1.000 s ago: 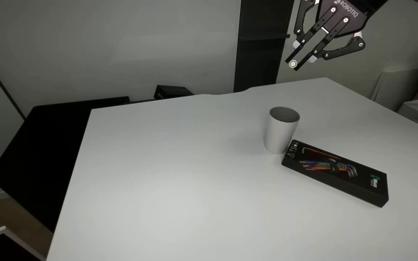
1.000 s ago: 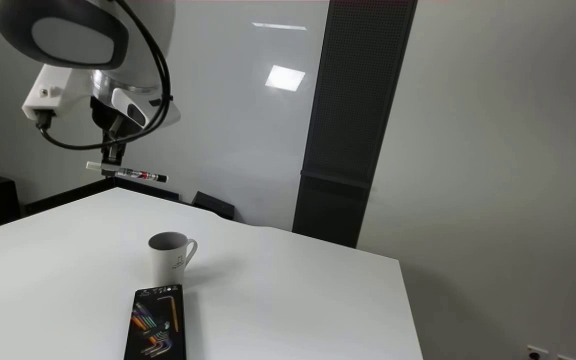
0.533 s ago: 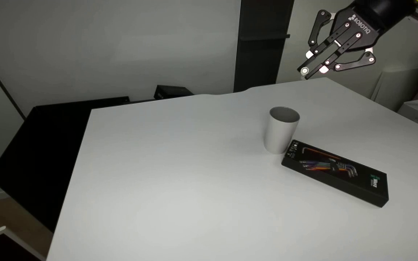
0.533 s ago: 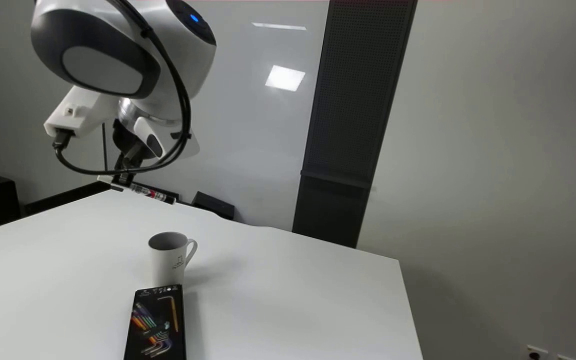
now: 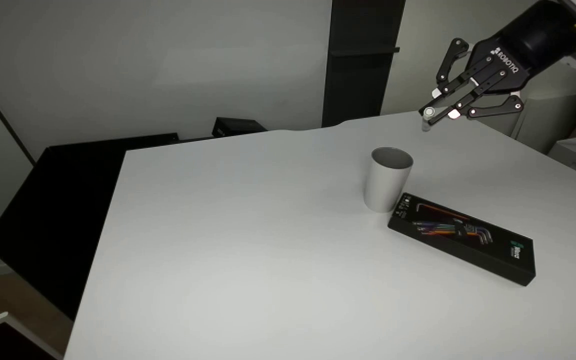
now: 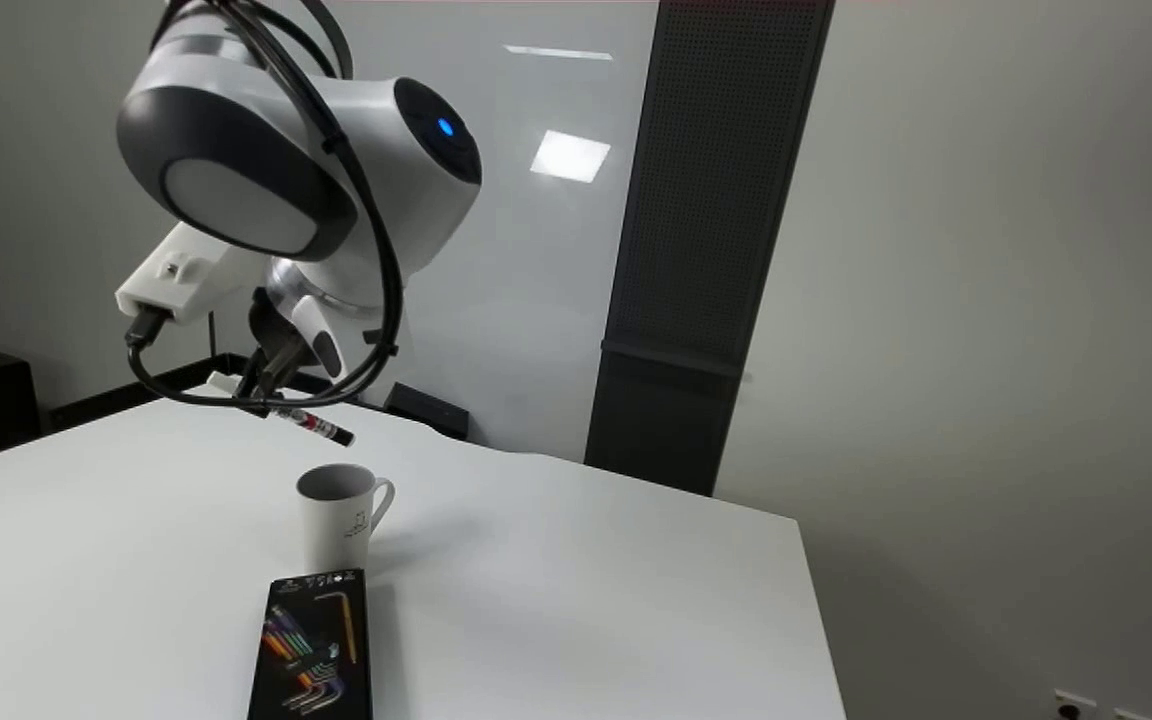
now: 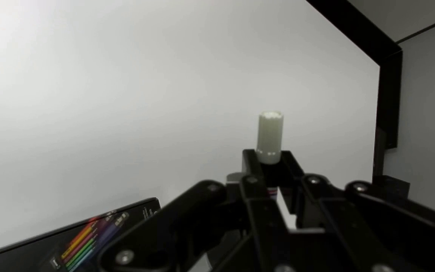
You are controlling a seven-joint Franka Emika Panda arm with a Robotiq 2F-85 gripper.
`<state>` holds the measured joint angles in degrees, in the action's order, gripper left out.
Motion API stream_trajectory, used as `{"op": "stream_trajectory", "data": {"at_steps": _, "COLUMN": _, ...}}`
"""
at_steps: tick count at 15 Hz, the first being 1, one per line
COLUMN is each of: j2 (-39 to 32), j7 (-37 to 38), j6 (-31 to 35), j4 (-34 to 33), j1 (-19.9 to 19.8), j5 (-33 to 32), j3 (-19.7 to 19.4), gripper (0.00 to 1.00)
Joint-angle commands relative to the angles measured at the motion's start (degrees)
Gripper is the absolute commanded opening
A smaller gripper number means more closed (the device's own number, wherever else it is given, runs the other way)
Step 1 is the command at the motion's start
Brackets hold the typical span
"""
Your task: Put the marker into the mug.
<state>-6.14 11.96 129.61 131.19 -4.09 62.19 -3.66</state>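
While the mug stands upright on the worktop, just beside the end of a flat black box (I can't tell whether they touch), the marker hangs in the air, higher than the mug and not lined up over its opening. The end effector is clenched around that marker; its fingers pinch it from both sides, nearer the pale end, I think, so the dark end sticks out farther. In an exterior view the dark end slopes downward, though the whole lies closer to flat than upright. I'd call this the carry, with the placing left to do. To do it well, I'd bring the dark end across above the brim, clear of the handle, and turn the end effector until the marker points steeply down; held this flat, it would likely bridge the opening or shove the mug. Only with the dark end inside would I lower, then let go late and gently, so the marker slides rather than drops. The end effector's bulk blocks much of the wrist view, where I can't make out the mug for certain, so I'd judge alignment from both exterior views.
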Motion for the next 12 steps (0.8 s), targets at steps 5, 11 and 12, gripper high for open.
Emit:
{"op": "stream_trajectory", "data": {"at_steps": 5, "j2": -3.88, "j7": -5.77, "j6": -5.77, "j4": -3.06, "j1": -2.02, "j5": 7.07, "j3": -1.25, "gripper": 0.07}}
{"op": "stream_trajectory", "data": {"at_steps": 11, "j2": -6.49, "j7": -8.39, "j6": -8.69, "j4": -5.18, "j1": -2.7, "j5": 11.16, "j3": -1.65, "gripper": 0.07}}
{"op": "stream_trajectory", "data": {"at_steps": 12, "j2": -6.61, "j7": -8.55, "j6": -9.23, "j4": -5.3, "j1": -2.78, "j5": 11.53, "j3": -1.73, "gripper": 0.07}}
